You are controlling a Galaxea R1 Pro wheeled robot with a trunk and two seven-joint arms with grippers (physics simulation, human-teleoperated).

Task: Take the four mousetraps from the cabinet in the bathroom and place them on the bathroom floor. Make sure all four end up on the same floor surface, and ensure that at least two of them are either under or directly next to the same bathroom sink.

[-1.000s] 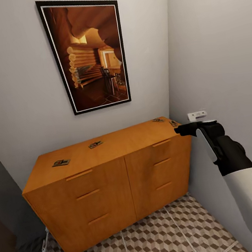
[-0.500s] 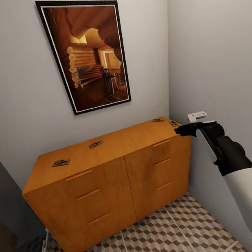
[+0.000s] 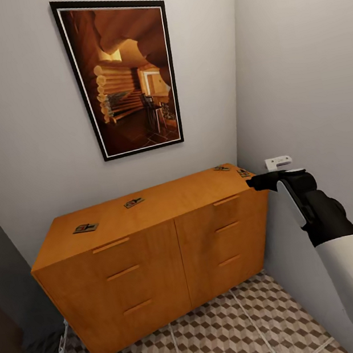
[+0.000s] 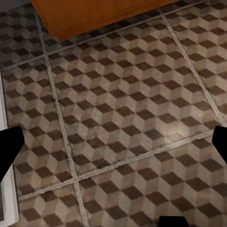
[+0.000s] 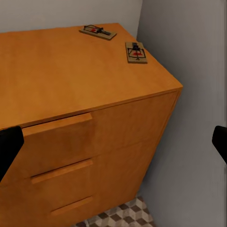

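The orange-brown cabinet (image 3: pixel 155 250) stands against the back wall in the corner. Four mousetraps lie on its top: one at the left (image 3: pixel 85 228), one near the middle (image 3: pixel 133 202) and two at the right end (image 3: pixel 221 168) (image 3: pixel 244 172). My right gripper (image 3: pixel 257 181) hovers just off the cabinet's top right corner, open and empty. The right wrist view looks onto the cabinet (image 5: pixel 71 71) and the two right-end mousetraps (image 5: pixel 98 31) (image 5: pixel 136 52), with the right gripper (image 5: pixel 113 146) spread wide. My left gripper (image 4: pixel 113 146) hangs open over the cube-patterned bathroom floor (image 4: pixel 123 118).
A framed picture (image 3: pixel 121 73) hangs above the cabinet. The right wall (image 3: pixel 307 61) runs close beside my right arm. A dark panel (image 3: pixel 0 277) stands left of the cabinet, with a white strip (image 4: pixel 4 203) along the floor. Tiled floor (image 3: pixel 228 335) lies open before the cabinet.
My right gripper has drifted very slightly to the right and down. The mousetraps and cabinet are unchanged.
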